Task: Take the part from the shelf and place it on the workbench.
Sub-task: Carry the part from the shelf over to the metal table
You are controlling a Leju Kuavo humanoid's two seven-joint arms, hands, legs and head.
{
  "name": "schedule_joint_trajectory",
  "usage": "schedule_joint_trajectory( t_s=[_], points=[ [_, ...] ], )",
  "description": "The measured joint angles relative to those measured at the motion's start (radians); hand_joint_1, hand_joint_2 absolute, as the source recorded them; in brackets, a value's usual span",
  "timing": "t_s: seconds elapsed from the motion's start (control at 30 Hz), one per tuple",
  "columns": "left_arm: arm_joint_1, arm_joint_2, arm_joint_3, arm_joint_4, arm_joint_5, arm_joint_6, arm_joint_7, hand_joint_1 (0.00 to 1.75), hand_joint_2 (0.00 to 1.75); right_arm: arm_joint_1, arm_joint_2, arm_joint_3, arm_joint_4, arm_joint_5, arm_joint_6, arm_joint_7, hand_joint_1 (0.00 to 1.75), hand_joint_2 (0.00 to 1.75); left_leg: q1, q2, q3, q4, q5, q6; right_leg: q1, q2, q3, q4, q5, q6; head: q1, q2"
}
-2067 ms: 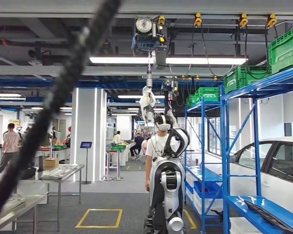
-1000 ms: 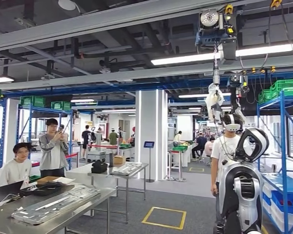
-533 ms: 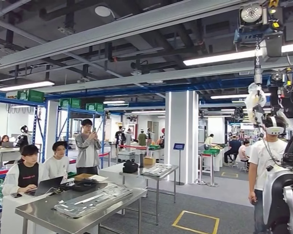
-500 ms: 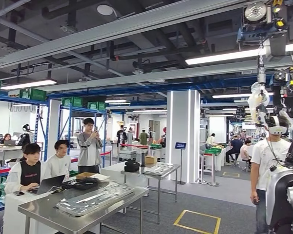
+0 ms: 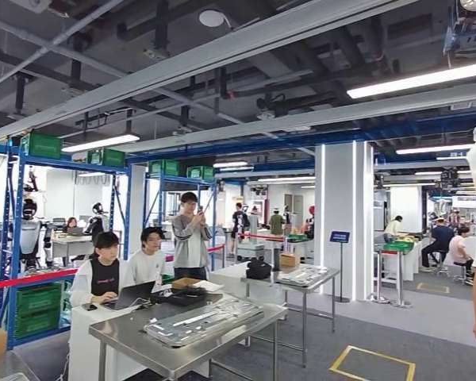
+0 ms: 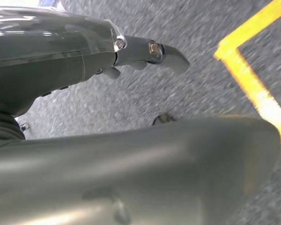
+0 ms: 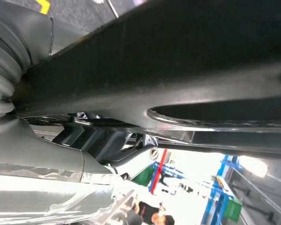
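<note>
Now, stage: carrying, I judge; the head view faces a steel worktop (image 5: 134, 340), near but not yet within reach
Part: probably the long dark piece (image 7: 167, 70) lying across the right wrist view, close along the right hand (image 7: 61, 178); held lengthwise, likely so it travels steadily
Right fingers: cannot tell whether they close on the part; the piece hides the grip
Left hand (image 6: 96, 61): hangs over the grey floor (image 6: 203, 93) beside a yellow line (image 6: 252, 84); its fingers (image 6: 167, 51) are loosely curled and wide of the thumb, with nothing seen between, so it seems idle
Worktop: already carries a long pale tray (image 5: 202, 321) along its middle, so the part needs the bare steel at the near edge
People: two sit at a laptop (image 5: 131, 295) just behind the worktop, one stands behind them; a long part swung round could come near them
Next: approach squarely, then lower the part flat
</note>
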Motion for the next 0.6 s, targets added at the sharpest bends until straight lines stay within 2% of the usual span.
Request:
schedule_joint_trajectory(
  t_s=[0.03,0.07,0.1,0.17,0.23,0.27,0.3,0.33,0.37,0.4,0.43,0.47,0.53,0.6],
  points=[
    [0.001,-0.001,0.000,0.000,-0.001,-0.002,-0.001,0.00,1.75,-0.005,-0.001,0.002,0.004,-0.003,0.000,0.001,1.75,1.75,0.001,-0.014,-0.003,0.000,0.001,-0.005,0.000,0.010,0.023,-0.056,0.022,-0.007,0.000,0.000],
    [0.003,-0.001,-0.001,0.000,-0.002,-0.002,-0.001,0.00,1.75,-0.007,-0.002,0.003,0.006,-0.004,0.000,0.001,1.75,1.75,0.001,-0.006,-0.008,0.005,-0.004,-0.010,-0.001,-0.003,0.027,-0.064,0.024,-0.010,0.000,0.000],
    [0.002,-0.002,-0.001,0.000,-0.002,-0.003,-0.002,0.00,1.75,-0.008,-0.002,0.004,0.006,-0.006,0.000,0.001,1.75,1.75,-0.001,0.013,-0.017,0.024,-0.019,-0.015,-0.003,-0.016,0.030,-0.071,0.027,-0.012,0.000,0.000],
    [-0.002,-0.003,-0.001,0.000,-0.001,-0.003,-0.003,0.00,1.75,-0.006,-0.003,0.005,0.008,-0.008,-0.001,0.001,1.75,1.75,0.000,0.064,-0.066,0.126,-0.078,-0.025,-0.005,-0.044,0.034,-0.079,0.030,-0.016,0.000,0.000],
    [-0.004,-0.003,-0.001,0.000,-0.001,-0.003,-0.004,0.00,1.75,-0.001,-0.003,0.007,0.013,-0.010,-0.002,0.002,1.75,1.75,0.009,0.085,-0.126,0.255,-0.130,-0.037,-0.006,-0.072,0.033,-0.079,0.028,-0.014,0.000,0.000],
    [-0.003,-0.003,-0.001,0.000,-0.001,-0.003,-0.004,0.00,1.75,0.002,-0.003,0.008,0.015,-0.011,-0.002,0.002,1.75,1.75,0.014,0.089,-0.139,0.282,-0.132,-0.042,-0.007,-0.084,0.034,-0.078,0.027,-0.013,0.000,0.000],
    [-0.001,-0.003,-0.001,0.000,-0.001,-0.003,-0.004,0.00,1.75,0.003,-0.003,0.009,0.017,-0.011,-0.002,0.002,1.75,1.75,0.018,0.093,-0.130,0.268,-0.116,-0.048,-0.009,-0.095,0.035,-0.077,0.025,-0.010,0.000,0.000],
    [0.001,-0.003,-0.001,0.000,-0.001,-0.003,-0.004,0.00,1.75,0.004,-0.003,0.010,0.019,-0.011,-0.003,0.002,1.75,1.75,0.022,0.102,-0.102,0.215,-0.085,-0.052,-0.011,-0.105,0.036,-0.075,0.022,-0.005,0.000,0.000],
    [0.001,-0.003,-0.001,0.000,-0.001,-0.002,-0.004,0.00,1.75,0.004,-0.003,0.010,0.020,-0.012,-0.004,0.002,1.75,1.75,0.025,0.119,-0.062,0.139,-0.053,-0.057,-0.013,-0.115,0.038,-0.072,0.018,0.001,0.000,0.000],
    [0.000,-0.003,-0.001,0.000,-0.001,-0.002,-0.004,0.00,1.75,0.005,-0.003,0.010,0.020,-0.012,-0.006,0.002,1.75,1.75,0.024,0.134,-0.027,0.072,-0.029,-0.056,-0.013,-0.124,0.040,-0.068,0.013,0.008,0.000,0.000],
    [-0.001,-0.003,-0.001,0.000,-0.001,-0.002,-0.004,0.00,1.75,0.006,-0.003,0.010,0.020,-0.013,-0.008,0.002,1.75,1.75,0.022,0.145,-0.003,0.026,-0.015,-0.052,-0.012,-0.132,0.041,-0.064,0.008,0.015,0.000,0.000],
    [-0.002,-0.004,-0.001,0.001,-0.001,-0.002,-0.004,0.00,1.75,0.007,-0.003,0.010,0.020,-0.013,-0.009,0.002,1.75,1.75,0.019,0.149,0.007,0.004,-0.013,-0.044,-0.010,-0.139,0.043,-0.063,0.005,0.021,0.000,0.000],
    [0.000,-0.004,-0.001,0.001,0.000,-0.002,-0.004,0.00,1.75,0.008,-0.004,0.011,0.020,-0.014,-0.011,0.002,1.75,1.75,0.013,0.133,0.006,0.004,-0.014,-0.026,-0.012,-0.150,0.047,-0.063,0.002,0.032,0.000,0.000],
    [0.003,-0.003,-0.001,0.001,0.000,-0.002,-0.003,0.00,1.75,0.009,-0.004,0.012,0.020,-0.015,-0.011,0.002,1.75,1.75,0.014,0.118,0.005,0.003,-0.012,-0.013,-0.018,-0.128,0.043,-0.044,-0.019,0.042,0.000,0.000]
  ],
)
